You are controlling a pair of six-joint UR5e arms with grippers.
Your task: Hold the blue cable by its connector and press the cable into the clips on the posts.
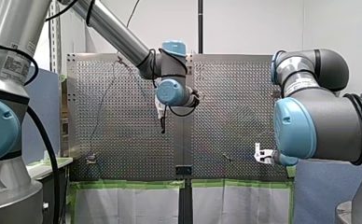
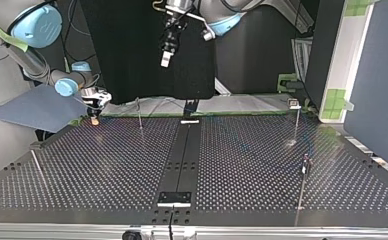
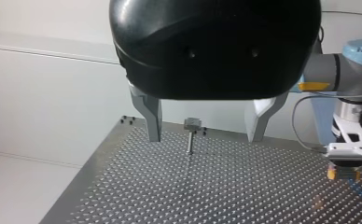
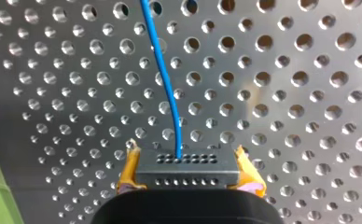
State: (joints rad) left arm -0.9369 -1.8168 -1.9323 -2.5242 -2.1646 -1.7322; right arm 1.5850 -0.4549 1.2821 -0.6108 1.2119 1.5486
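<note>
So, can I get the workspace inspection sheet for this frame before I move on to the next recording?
Surface: perforated metal table with a dark strip down its middle.
Job's things: blue cable runs out of a grey connector; thin posts stand on the table, one topped by a clip. I cannot tell whether the cable sits in any clip.
Clutter: nothing seen.
Grippers: right end effector shut on the connector with yellow pads; left end effector open, empty, above the table.
Cables: black hose along my left arm.
Surroundings: green tape at the table edge; blue-grey panel beside it.
</note>
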